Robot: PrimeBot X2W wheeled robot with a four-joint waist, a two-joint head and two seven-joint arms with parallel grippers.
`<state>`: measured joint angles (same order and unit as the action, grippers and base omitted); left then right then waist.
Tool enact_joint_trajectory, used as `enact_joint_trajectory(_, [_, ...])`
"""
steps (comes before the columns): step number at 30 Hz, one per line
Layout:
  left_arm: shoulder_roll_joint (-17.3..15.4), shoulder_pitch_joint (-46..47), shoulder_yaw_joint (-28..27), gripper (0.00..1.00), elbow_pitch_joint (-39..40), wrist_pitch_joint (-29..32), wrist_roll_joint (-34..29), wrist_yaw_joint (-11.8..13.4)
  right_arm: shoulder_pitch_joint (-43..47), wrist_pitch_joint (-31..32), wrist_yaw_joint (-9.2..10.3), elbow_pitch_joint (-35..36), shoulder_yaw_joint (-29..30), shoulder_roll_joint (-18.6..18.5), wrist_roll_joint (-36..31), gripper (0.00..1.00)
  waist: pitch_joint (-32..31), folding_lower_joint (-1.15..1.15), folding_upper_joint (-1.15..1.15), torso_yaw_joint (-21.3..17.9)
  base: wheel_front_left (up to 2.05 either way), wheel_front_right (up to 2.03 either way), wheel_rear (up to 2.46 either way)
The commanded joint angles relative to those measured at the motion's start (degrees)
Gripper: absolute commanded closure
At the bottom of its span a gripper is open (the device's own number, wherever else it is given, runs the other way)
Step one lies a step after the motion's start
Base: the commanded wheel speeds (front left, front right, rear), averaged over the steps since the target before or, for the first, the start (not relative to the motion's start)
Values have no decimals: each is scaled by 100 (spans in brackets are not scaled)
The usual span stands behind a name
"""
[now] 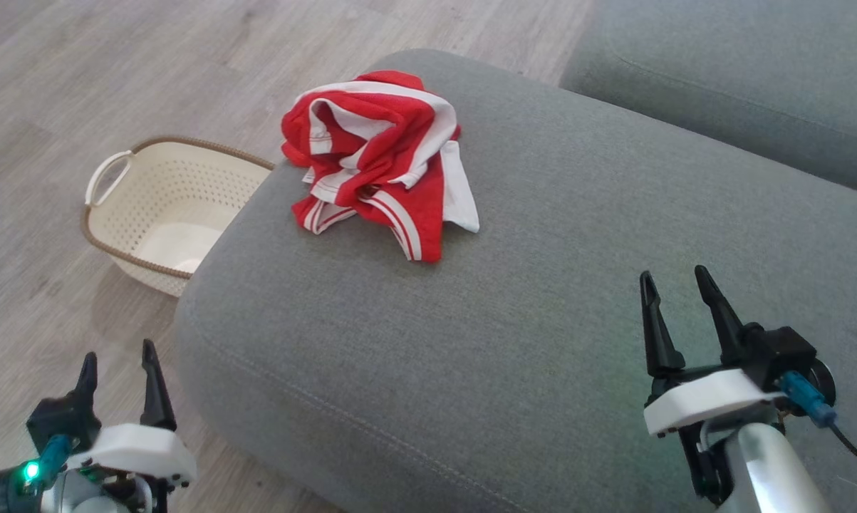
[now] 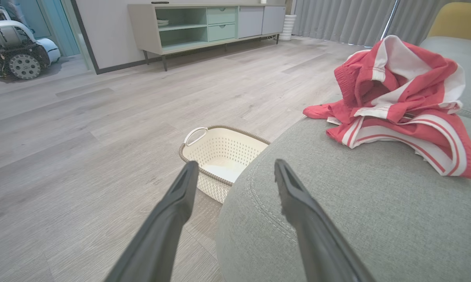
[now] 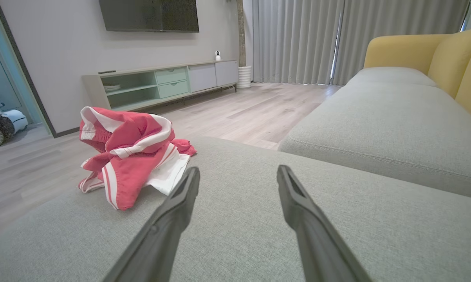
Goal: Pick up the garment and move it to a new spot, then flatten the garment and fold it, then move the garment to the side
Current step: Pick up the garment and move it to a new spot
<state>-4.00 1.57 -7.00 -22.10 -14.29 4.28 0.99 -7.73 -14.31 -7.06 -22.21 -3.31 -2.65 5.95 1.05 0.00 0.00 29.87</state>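
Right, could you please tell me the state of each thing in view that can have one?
Red-and-white striped garment: crumpled in a heap on the grey sofa cushion, untouched.
Laundry basket: upright on the floor beside the cushion.
Left hand: open, holding nothing.
Right hand: open, holding nothing, above the cushion.
Television: screen dark.

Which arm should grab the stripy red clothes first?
Probably right: the right pincer, open, hovers over the grey cushion holding the garment; the left pincer hangs at its edge, partly over the floor.

Cream basket [image 1: 173, 191] beside grey ottoman [image 1: 471, 342]
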Motion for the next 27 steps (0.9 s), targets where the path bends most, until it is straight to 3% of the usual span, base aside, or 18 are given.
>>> enact_joint_trajectory(1, [-55, 258, -204, 0, 170, -71, 16, -1, -215, -69, -43, 163, -134, -23, -52, 0, 48, 0, 0, -72, 0, 0, 0])
enact_joint_trajectory(7, [-13, 514, -291, 0, 74, -71, 132, -52, -370, -69, -43, 215, -194, -23, -216, 0, 349, 0, 0, -420, 0, 0, 0])
enact_joint_trajectory(17, [-52, 1525, -477, 0, -420, -71, 404, -421, -791, -69, -43, 379, -367, -118, -452, 0, 1103, 0, 0, -976, 0, 0, 0])
enact_joint_trajectory(21, [-225, 2332, -456, 0, -756, -71, 464, -645, -1006, -69, -43, 461, -460, -192, -505, 0, 1481, 0, 0, -1234, 0, 0, 0])
enact_joint_trajectory(27, [-560, 3288, -236, 0, -1185, -71, 415, -789, -1168, -69, -43, 482, -526, -232, -545, 0, 1826, 0, 0, -1461, 0, 0, 0])
